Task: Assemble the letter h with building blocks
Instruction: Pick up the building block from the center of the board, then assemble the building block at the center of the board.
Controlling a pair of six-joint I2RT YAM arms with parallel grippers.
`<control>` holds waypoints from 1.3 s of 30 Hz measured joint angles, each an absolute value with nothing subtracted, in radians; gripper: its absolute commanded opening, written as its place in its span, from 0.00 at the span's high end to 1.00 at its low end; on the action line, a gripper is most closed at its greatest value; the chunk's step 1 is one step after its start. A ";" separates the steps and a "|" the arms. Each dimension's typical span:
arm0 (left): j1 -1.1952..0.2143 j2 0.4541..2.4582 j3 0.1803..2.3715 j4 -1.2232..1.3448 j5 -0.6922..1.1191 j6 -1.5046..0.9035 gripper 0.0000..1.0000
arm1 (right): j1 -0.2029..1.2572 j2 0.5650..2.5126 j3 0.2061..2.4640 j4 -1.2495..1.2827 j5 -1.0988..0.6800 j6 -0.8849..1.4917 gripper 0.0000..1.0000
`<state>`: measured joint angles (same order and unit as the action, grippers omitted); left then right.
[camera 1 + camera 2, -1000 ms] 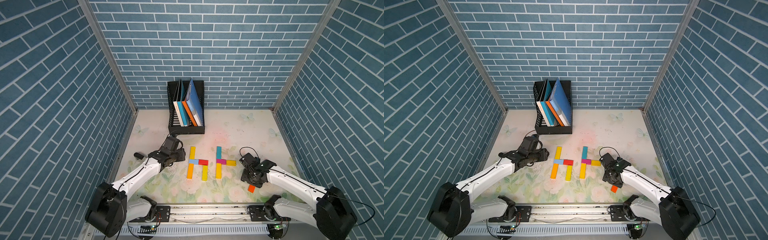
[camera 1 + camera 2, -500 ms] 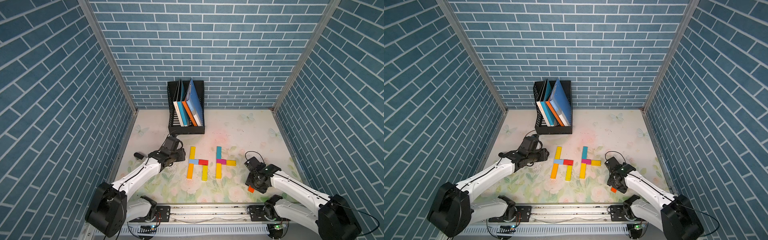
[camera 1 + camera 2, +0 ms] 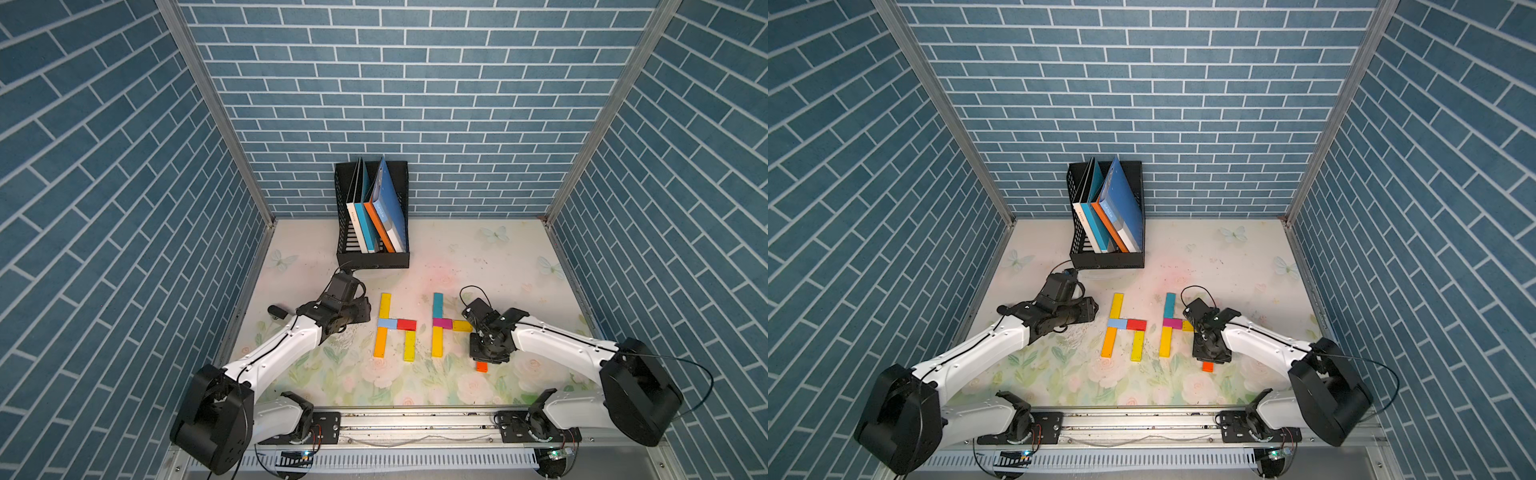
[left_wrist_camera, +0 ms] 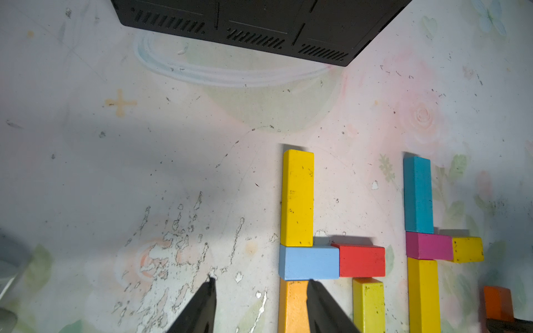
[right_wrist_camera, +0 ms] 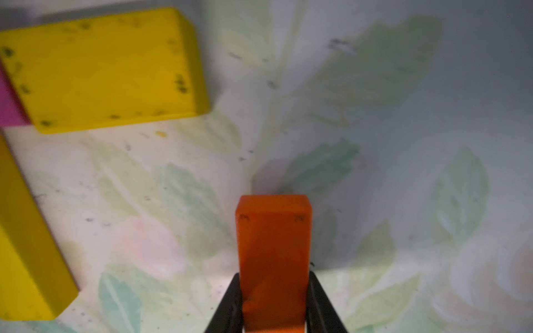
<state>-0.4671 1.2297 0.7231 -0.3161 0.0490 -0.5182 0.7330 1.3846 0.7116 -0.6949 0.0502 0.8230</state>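
Close by the chipped short yellow block [image 5: 101, 69], the right gripper [image 5: 274, 275] pinches a smooth orange rectangular block [image 5: 274, 239], while the left gripper [image 4: 261, 282] shows tapered black fingers [image 4: 202, 305] spread.

Books [image 3: 376, 216] in black rack [image 3: 372, 261]

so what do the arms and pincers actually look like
Both the left arm and the right arm have smooth white links, bulky black joint housings and a thin black cable. The left pincer and right pincer have slim, tapered black fingers.
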 measured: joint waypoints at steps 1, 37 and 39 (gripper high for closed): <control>-0.467 1.230 0.723 -0.316 0.049 -0.518 0.45 | 0.737 1.404 0.723 -0.690 0.049 0.814 0.69; -0.467 1.230 0.723 -0.316 0.047 -0.518 0.45 | 0.738 1.520 0.812 -0.625 0.030 0.793 0.44; -0.467 1.230 0.723 -0.316 0.046 -0.518 0.45 | 0.738 1.518 0.813 -0.626 0.030 0.793 0.37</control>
